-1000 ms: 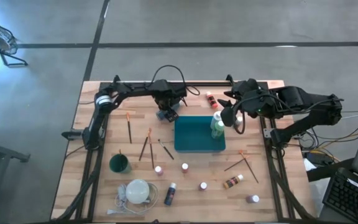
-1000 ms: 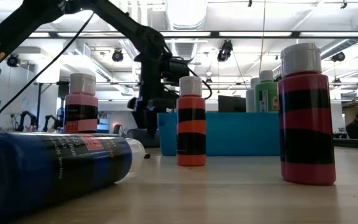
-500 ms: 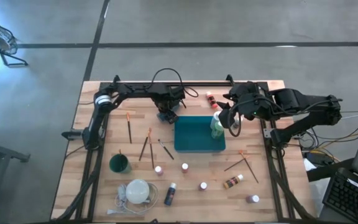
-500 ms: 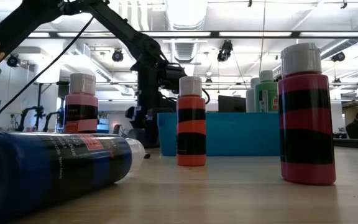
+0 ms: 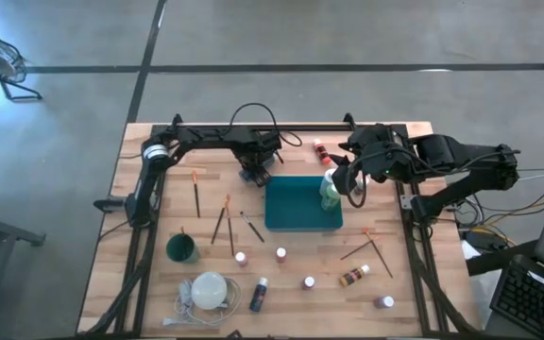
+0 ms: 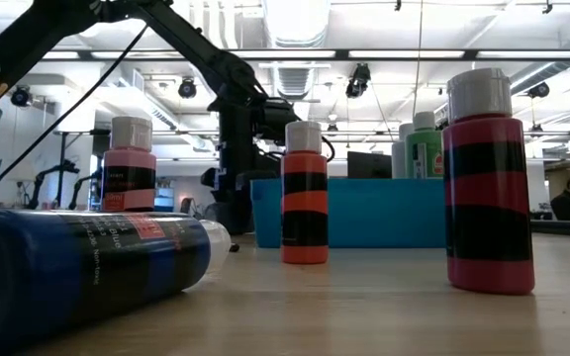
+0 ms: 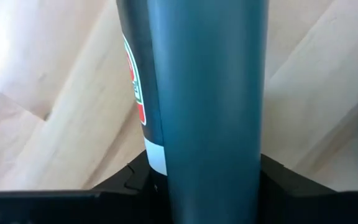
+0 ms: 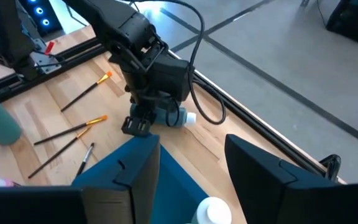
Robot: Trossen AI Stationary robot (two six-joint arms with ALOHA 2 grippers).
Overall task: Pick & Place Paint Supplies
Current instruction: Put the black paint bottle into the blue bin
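Observation:
A grey-blue paint bottle (image 8: 174, 116) with a white cap lies on its side on the wood, just off the far left corner of the teal tray (image 5: 296, 206). My left gripper (image 5: 254, 173) points straight down over it and is shut on its body (image 7: 210, 93). My right gripper (image 5: 351, 185) hangs open, raised above the tray's right end, with nothing between its fingers. Below it a green bottle (image 5: 330, 194) with a white cap stands in the tray. My left gripper pinches the grey-blue bottle's round body (image 7: 166, 155) between its two fingers, one on each long side. The fingers come from above, pointing down, and lie across the bottle. The bottle lies level on the table, its white cap (image 8: 189, 117) sticking out to one side.
Brushes (image 5: 223, 219) lie left of the tray and more (image 5: 371, 247) to its near right. Several small bottles (image 5: 280, 253) stand or lie along the near part of the table. A teal cup (image 5: 181, 248), a white disc (image 5: 210, 288) and a red bottle (image 5: 319, 149) are also there.
My left gripper has stayed over the lying grey-blue bottle and has drawn its fingers in onto it. The bottle has not moved.

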